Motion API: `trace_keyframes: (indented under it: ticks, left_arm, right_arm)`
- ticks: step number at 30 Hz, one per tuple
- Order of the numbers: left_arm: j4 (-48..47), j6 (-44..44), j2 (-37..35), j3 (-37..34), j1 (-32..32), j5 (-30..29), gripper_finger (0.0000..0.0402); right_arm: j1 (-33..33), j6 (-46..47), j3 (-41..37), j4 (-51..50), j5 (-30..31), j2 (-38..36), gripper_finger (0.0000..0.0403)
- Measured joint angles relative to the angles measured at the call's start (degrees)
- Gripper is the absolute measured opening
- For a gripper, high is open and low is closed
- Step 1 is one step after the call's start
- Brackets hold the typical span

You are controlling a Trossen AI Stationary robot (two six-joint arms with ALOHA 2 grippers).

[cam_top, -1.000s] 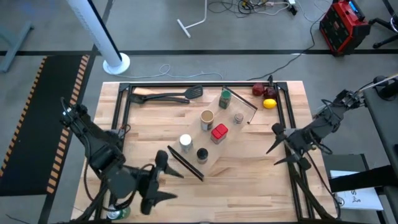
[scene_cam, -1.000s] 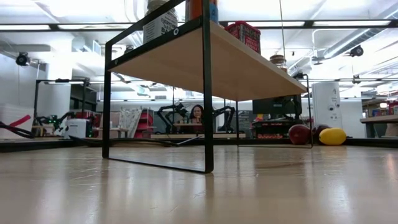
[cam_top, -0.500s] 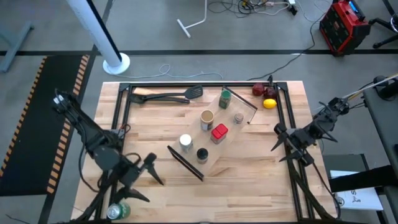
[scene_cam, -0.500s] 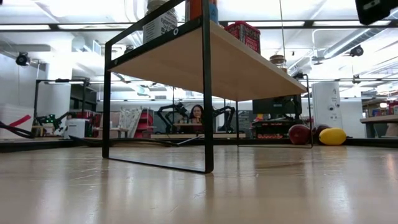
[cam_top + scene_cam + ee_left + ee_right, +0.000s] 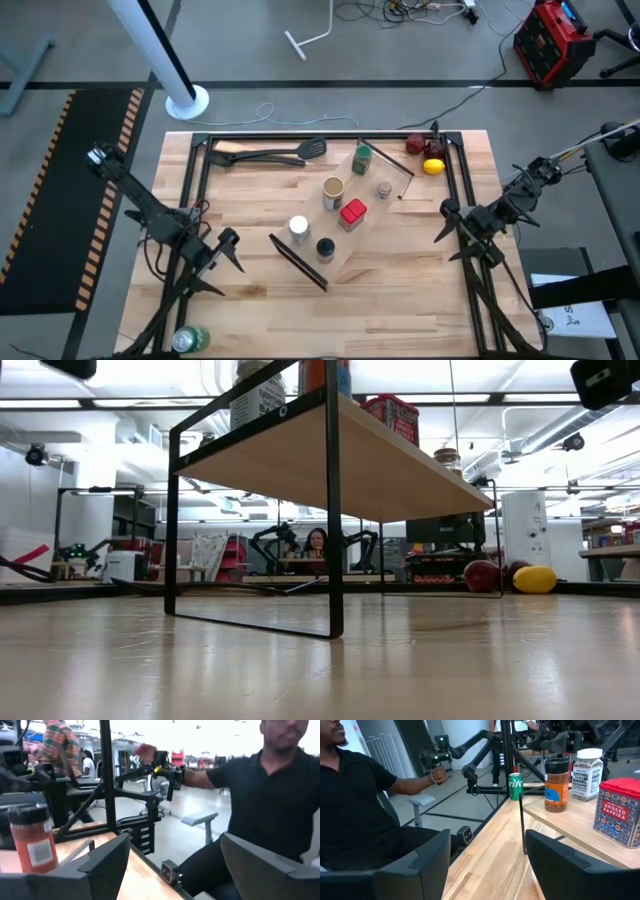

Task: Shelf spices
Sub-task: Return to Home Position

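The shelf (image 5: 345, 235), a pale board on black end bars, stands mid-table and bears the spices on its top. They are a green jar (image 5: 362, 157), a tan cylinder (image 5: 333, 189), a red tin (image 5: 351, 213), a white-capped jar (image 5: 298, 228), a black-capped jar (image 5: 324, 248) and a small shaker (image 5: 384, 188). My left gripper (image 5: 232, 258) hovers open to the left of the shelf. My right gripper (image 5: 442, 232) hovers open to its right, and its wrist view shows the red tin (image 5: 620, 812). Neither gripper has anything between its fingers.
A black tube frame (image 5: 200, 190) rings the table. Black spatulas (image 5: 270, 155) lie at the far left, and a lemon (image 5: 433, 167) and dark red fruit (image 5: 415, 144) at the far right. A green can (image 5: 190, 340) stands at the near left corner. A person in black (image 5: 270, 795) sits at the table's near side.
My left gripper has drawn back from the table's near edge toward the far and left edges, staying open, and the green can now shows. The right arm has barely shifted. The shelf and spices have stayed where they were.
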Motion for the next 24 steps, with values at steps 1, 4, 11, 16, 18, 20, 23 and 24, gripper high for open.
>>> trace_keyframes:
  ticks: [1, 4, 11, 16, 18, 20, 23, 24]
  left_arm:
    - [1.38, -0.95, -0.75, -1.39, 0.00, -0.01, 0.0300]
    - [2.45, -2.04, -2.53, -4.66, 0.00, 0.00, 0.0296]
    - [4.35, -2.06, -3.19, -7.83, 0.00, 0.00, 0.0291]
    - [3.79, -2.75, -1.78, -9.93, 0.00, 0.00, 0.0293]
    - [3.66, -4.35, -1.15, -10.73, 0.00, 0.00, 0.0296]
    - [3.68, -5.96, -0.79, -11.19, 0.00, 0.00, 0.0298]
    - [3.91, -7.92, -0.87, -11.89, 0.02, 0.13, 0.0303]
    - [3.91, -8.27, -1.09, -12.22, 0.02, 0.16, 0.0304]
  right_arm:
    - [0.00, 0.00, 0.00, -0.01, 0.05, 0.00, 0.0234]
    - [0.00, -0.01, 0.00, -0.04, 0.09, 0.00, 0.0238]
    - [0.00, -0.07, -2.03, 0.43, 0.15, -0.23, 0.0246]
    - [0.00, -0.11, -9.32, 0.61, 0.15, -4.00, 0.0250]
    - [0.00, -0.13, -12.90, 0.54, 0.17, -5.45, 0.0252]
    - [0.00, -0.13, -15.82, 0.50, 0.11, -5.25, 0.0254]
    - [0.00, 0.14, -16.98, 0.26, -0.07, -4.14, 0.0257]
    - [0.00, 0.28, -16.93, 0.61, 0.34, -3.32, 0.0258]
